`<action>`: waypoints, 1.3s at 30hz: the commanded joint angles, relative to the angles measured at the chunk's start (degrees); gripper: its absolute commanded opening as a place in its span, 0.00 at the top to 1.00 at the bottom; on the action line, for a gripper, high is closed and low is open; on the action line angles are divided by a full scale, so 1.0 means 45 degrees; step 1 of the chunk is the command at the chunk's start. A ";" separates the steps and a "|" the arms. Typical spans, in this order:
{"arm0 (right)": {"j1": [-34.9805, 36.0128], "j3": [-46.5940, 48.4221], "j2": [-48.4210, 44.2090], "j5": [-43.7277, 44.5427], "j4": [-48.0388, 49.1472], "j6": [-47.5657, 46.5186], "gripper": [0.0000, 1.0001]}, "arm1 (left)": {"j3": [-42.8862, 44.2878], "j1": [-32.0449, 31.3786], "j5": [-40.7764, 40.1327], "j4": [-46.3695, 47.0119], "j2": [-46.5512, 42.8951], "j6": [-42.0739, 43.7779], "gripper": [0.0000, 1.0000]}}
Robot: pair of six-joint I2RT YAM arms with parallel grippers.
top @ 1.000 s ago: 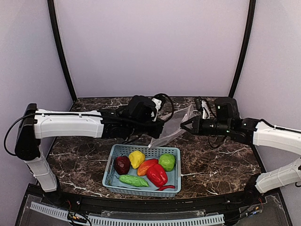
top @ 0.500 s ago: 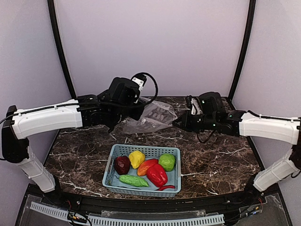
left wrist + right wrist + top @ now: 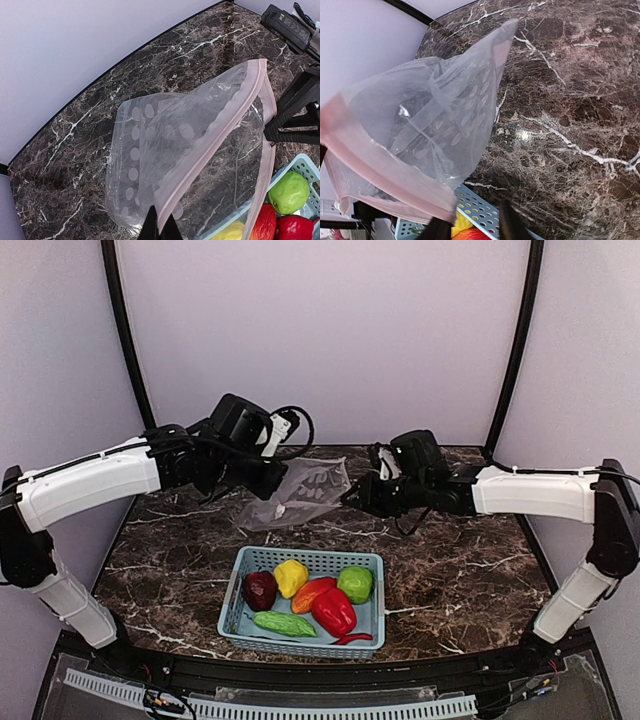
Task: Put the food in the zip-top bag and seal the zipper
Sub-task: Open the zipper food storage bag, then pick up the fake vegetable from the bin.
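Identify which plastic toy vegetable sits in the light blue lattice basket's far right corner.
The round lime-green plastic toy pepper; every other piece lies nearer the front or further left.

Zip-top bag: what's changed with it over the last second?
The zip-top bag was carried leftward and farther back, off the basket's far rim, with both arms swinging along. The left pincer stays shut on the zipper. The right pincer now has its fingers parted and seems to have let go of the bag's mouth. The basket and the food in it have not moved.
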 commanded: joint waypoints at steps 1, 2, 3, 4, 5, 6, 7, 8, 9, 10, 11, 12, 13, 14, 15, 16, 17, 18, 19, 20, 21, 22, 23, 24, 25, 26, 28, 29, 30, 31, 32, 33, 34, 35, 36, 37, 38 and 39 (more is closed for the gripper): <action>0.0064 0.0083 -0.0604 0.0189 -0.0208 -0.1138 0.55 | -0.0020 0.0701 0.2328 -0.0771 0.0015 0.0108 0.99; 0.0055 -0.0014 -0.0842 0.0261 -0.0281 -0.1407 0.45 | 0.0005 0.0878 0.2495 -0.0730 0.0093 0.0095 0.99; 0.0061 -0.0114 -0.1111 0.0301 -0.0342 -0.1736 0.36 | 0.0013 0.0959 0.2782 -0.0646 0.0129 0.0092 0.99; 0.0064 -0.0204 -0.1391 0.0358 -0.0495 -0.2046 0.30 | 0.0028 0.1143 0.2937 -0.0609 0.0195 0.0091 0.99; 0.0064 -0.0291 -0.1656 0.0433 -0.0671 -0.2375 0.25 | 0.0024 0.1229 0.3229 -0.0513 0.0219 0.0090 0.99; 0.0060 -0.0410 -0.1938 0.0523 -0.0859 -0.2614 0.21 | -0.0013 0.1430 0.3346 -0.0455 0.0256 0.0105 0.99; 0.0064 -0.0532 -0.2198 0.0564 -0.1066 -0.2849 0.19 | -0.0071 0.1602 0.3483 -0.0323 0.0290 0.0098 0.99; 0.0064 -0.0667 -0.2499 0.0591 -0.1272 -0.3054 0.16 | -0.0123 0.1683 0.3512 -0.0252 0.0296 0.0102 0.99; 0.0064 -0.0832 -0.2763 0.0601 -0.1459 -0.3216 0.14 | -0.0255 0.1822 0.3534 -0.0082 0.0271 0.0106 0.99; 0.0091 -0.1019 -0.3072 0.0498 -0.1614 -0.3364 0.12 | -0.0342 0.1900 0.3608 0.0015 0.0247 0.0172 0.99; 0.0141 -0.1201 -0.3367 0.0348 -0.1724 -0.3538 0.11 | -0.0534 0.2027 0.3672 0.0156 0.0190 0.0200 0.99; 0.0228 -0.1410 -0.3636 0.0251 -0.1853 -0.3638 0.11 | -0.0638 0.2101 0.3847 0.0241 0.0148 0.0220 0.99; 0.0373 -0.1585 -0.3894 0.0227 -0.1988 -0.3682 0.10 | -0.0901 0.2239 0.3968 0.0427 0.0043 0.0233 0.99; 0.0574 -0.1823 -0.4092 0.0231 -0.2135 -0.3725 0.10 | -0.1056 0.2314 0.4190 0.0553 -0.0023 0.0253 0.99; 0.0836 -0.1968 -0.4239 0.0244 -0.2292 -0.3718 0.10 | -0.1445 0.2443 0.4325 0.0876 -0.0195 0.0289 0.99; 0.1137 -0.2072 -0.4329 0.0304 -0.2461 -0.3695 0.10 | -0.1650 0.2504 0.4499 0.1080 -0.0298 0.0389 0.99; 0.1485 -0.2141 -0.4323 0.0412 -0.2643 -0.3638 0.10 | -0.2106 0.2598 0.4577 0.1491 -0.0503 0.0454 0.99; 0.1826 -0.2174 -0.4263 0.0589 -0.2849 -0.3548 0.11 | -0.2332 0.2659 0.4645 0.1912 -0.0609 0.0562 0.99; 0.2221 -0.2168 -0.4183 0.0769 -0.3028 -0.3400 0.11 | -0.2711 0.2769 0.4689 0.2086 -0.0776 0.0643 0.99; 0.2590 -0.2136 -0.4021 0.0914 -0.3187 -0.3274 0.11 | -0.2879 0.2842 0.4775 0.2358 -0.0843 0.0650 0.99; 0.2961 -0.2071 -0.3857 0.1018 -0.3317 -0.3173 0.12 | -0.3102 0.3005 0.4803 0.2426 -0.0942 0.0616 0.99; 0.3398 -0.1921 -0.3580 0.1248 -0.3473 -0.3114 0.13 | -0.3181 0.3097 0.5195 0.2492 -0.0975 0.0578 0.99; 0.3809 -0.1758 -0.3374 0.1560 -0.3665 -0.3053 0.13 | -0.3304 0.3264 0.5325 0.2493 -0.1014 0.0456 0.99; 0.4234 -0.1567 -0.3163 0.1814 -0.3858 -0.2943 0.13 | -0.3379 0.3324 0.5462 0.2475 -0.1053 0.0400 0.99; 0.4572 -0.1380 -0.2966 0.1968 -0.4031 -0.2824 0.13 | -0.3408 0.3399 0.5507 0.2475 -0.1089 0.0353 0.99; 0.4952 -0.1195 -0.2726 0.2080 -0.4213 -0.2663 0.13 | -0.3444 0.3423 0.5532 0.2470 -0.1150 0.0368 0.99; 0.5541 -0.0825 -0.2235 0.2230 -0.4400 -0.2280 0.13 | -0.3469 0.3424 0.5353 0.2413 -0.1203 0.0464 0.99; 0.5800 -0.0691 -0.1971 0.2508 -0.4465 -0.2131 0.13 | -0.3482 0.3424 0.5156 0.2405 -0.1213 0.0540 0.99; 0.6028 -0.0569 -0.1679 0.2687 -0.4514 -0.2010 0.13 | -0.3492 0.3424 0.5081 0.2360 -0.1220 0.0608 0.99; 0.6174 -0.0459 -0.1386 0.2821 -0.4579 -0.1865 0.13 | -0.3494 0.3424 0.5025 0.2290 -0.1211 0.0632 0.99; 0.6311 -0.0370 -0.1125 0.2967 -0.4663 -0.1735 0.13 | -0.3495 0.3424 0.5015 0.2265 -0.1195 0.0650 0.99; 0.6378 -0.0261 -0.0779 0.3286 -0.4793 -0.1609 0.13 | -0.3495 0.3424 0.5008 0.2261 -0.1179 0.0654 0.99; 0.6415 -0.0206 -0.0573 0.3531 -0.4927 -0.1498 0.13 | -0.3495 0.3424 0.5007 0.2261 -0.1158 0.0641 0.99; 0.6420 -0.0138 -0.0384 0.3754 -0.5051 -0.1408 0.12 | -0.3505 0.3424 0.5006 0.2260 -0.1122 0.0629 0.99; 0.6423 -0.0095 -0.0241 0.3968 -0.5174 -0.1372 0.12 | -0.3498 0.3424 0.5006 0.2260 -0.1085 0.0606 0.99; 0.6430 -0.0046 -0.0127 0.4117 -0.5262 -0.1392 0.11 | -0.3471 0.3434 0.5006 0.2236 -0.1032 0.0592 0.99; 0.6407 0.0036 -0.0003 0.4191 -0.5327 -0.1451 0.10 | -0.3464 0.3426 0.5006 0.2209 -0.1010 0.0572 0.99; 0.6407 0.0115 0.0158 0.4254 -0.5416 -0.1483 0.10 | -0.3429 0.3425 0.5006 0.2189 -0.0993 0.0566 0.99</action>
